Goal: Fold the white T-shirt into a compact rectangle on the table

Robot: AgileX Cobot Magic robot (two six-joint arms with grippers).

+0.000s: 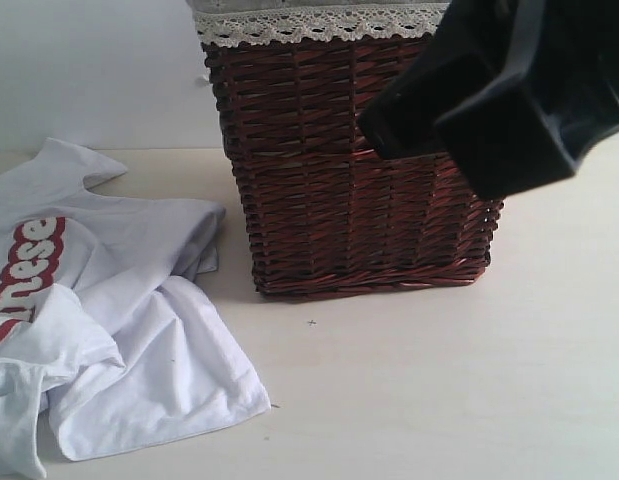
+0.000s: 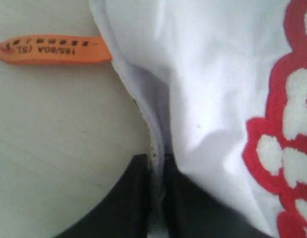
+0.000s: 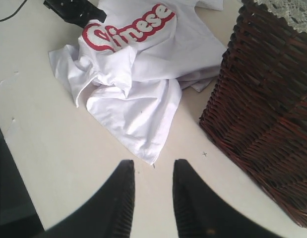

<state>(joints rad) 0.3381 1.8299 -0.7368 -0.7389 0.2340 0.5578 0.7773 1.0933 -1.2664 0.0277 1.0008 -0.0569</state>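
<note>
- Currently, the white T-shirt (image 1: 139, 330) is seen crumpled on the left of the table (image 1: 439, 380), with its red-outlined lettering (image 1: 29, 265) turned upward and its lower part bunched toward the near side.
- The left gripper (image 2: 157, 166) is clenched on a fold of the shirt's white cloth, and an orange neck tag (image 2: 54, 49) is laid flat on the bare tabletop beside that fold.
- The right gripper (image 3: 153, 171) is released above the bare tabletop, well away from the shirt, and nothing is caught between its dark fingers (image 3: 123, 198).
- A brown wicker basket (image 1: 359, 190) with a lace-trimmed lining (image 1: 319, 25) is set on the table, close to the right of the shirt.
- The surface is shown pale cream and matte, marked by a small dark cross (image 1: 311, 322) on the near side of the basket.
- A plain pale wall (image 1: 89, 70) is seen beyond the table's far edge.
</note>
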